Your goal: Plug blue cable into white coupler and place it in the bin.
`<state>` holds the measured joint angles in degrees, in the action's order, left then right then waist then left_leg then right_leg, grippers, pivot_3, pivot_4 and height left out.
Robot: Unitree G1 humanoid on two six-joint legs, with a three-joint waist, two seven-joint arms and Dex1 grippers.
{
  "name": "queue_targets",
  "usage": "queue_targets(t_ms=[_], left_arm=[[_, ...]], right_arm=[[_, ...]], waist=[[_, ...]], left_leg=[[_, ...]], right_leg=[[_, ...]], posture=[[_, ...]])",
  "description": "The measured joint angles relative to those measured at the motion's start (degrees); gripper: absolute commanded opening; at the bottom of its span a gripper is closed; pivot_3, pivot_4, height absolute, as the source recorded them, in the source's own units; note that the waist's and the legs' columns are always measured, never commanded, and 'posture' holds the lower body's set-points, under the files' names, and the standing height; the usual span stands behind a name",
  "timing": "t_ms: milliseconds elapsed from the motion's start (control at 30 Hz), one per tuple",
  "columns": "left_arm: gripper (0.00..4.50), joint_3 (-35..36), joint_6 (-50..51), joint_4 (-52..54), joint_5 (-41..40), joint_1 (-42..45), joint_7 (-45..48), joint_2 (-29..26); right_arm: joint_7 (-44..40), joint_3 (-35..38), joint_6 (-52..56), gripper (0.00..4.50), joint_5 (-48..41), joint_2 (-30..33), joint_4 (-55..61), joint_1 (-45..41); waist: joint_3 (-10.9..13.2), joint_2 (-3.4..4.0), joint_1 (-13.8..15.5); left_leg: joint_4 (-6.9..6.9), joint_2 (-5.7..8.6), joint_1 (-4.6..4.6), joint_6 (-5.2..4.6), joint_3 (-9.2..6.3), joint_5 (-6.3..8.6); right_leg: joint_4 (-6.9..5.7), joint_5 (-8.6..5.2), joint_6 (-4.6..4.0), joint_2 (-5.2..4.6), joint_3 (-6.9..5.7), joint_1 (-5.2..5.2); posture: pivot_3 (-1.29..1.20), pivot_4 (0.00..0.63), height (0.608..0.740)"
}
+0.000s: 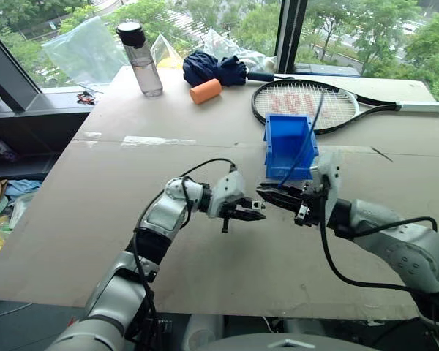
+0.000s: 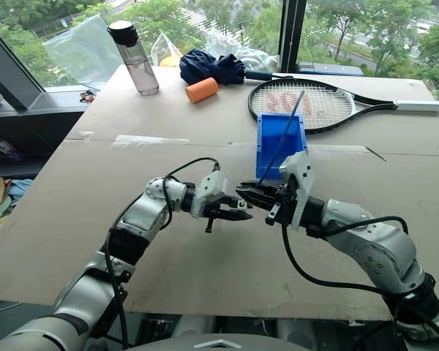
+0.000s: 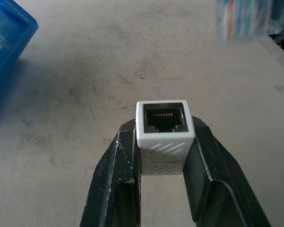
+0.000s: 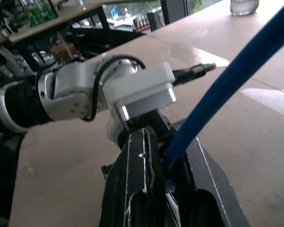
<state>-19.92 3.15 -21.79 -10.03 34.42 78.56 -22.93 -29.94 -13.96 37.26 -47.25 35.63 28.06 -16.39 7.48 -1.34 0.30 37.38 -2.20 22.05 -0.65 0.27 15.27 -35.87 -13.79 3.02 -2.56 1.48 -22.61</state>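
Left eye view: both arms meet above the middle of the tabletop (image 1: 95,219), their grippers pointing toward each other and nearly tip to tip. The left gripper (image 1: 257,213) has its jaws clenched on the white coupler (image 3: 164,135); in the left wrist view the small block sits squarely between the two black fingers (image 3: 116,184), its dark socket opening facing outward with the row of metal contacts visible inside. The right gripper (image 1: 269,196) has its jaws clenched on the blue cable (image 1: 304,142) close to its plug end. From the grip the cord rises stiffly up and away, crossing in front of the bin (image 1: 278,139). In the right wrist view the cable (image 4: 227,90) emerges from between the fingers and runs off diagonally, with the left gripper's white housing just beyond. The plug's clear tip appears blurred at the edge of the left wrist view, apart from the socket; plug and coupler are not yet joined.

The bin stands on the tabletop just behind the two grippers, with a tennis racket (image 1: 300,102) lying behind it. Farther back lie an orange foam roll (image 1: 205,91), a dark blue folded umbrella (image 1: 216,68) and an upright water bottle (image 1: 140,58).
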Motion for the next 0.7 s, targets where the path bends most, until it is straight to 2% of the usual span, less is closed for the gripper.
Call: queue_targets(t_ms=[233,700], left_arm=[[0.57,-1.4,-3.0,-4.9,2.7,1.9,2.4,0.9],[0.57,-2.1,-3.1,-5.8,4.3,1.9,3.7,1.3]], right_arm=[[-9.3,-4.3,-3.1,0.00,10.7,-1.3,-7.7,-3.4],[-16.4,-6.2,-7.7,0.00,21.8,-5.1,-13.2,-5.1]], waist=[[0.0,-0.02,-0.1],[0.0,-0.05,0.0]], left_leg=[[0.01,-0.02,-0.02,0.00,-0.06,0.00],[0.01,-0.01,-0.10,0.00,-0.09,0.00]], right_leg=[[-0.02,0.01,0.01,0.04,-0.02,0.02],[-0.04,0.01,0.01,0.04,-0.04,0.12]], posture=[[0.00,0.150,0.740],[0.00,0.150,0.740]])
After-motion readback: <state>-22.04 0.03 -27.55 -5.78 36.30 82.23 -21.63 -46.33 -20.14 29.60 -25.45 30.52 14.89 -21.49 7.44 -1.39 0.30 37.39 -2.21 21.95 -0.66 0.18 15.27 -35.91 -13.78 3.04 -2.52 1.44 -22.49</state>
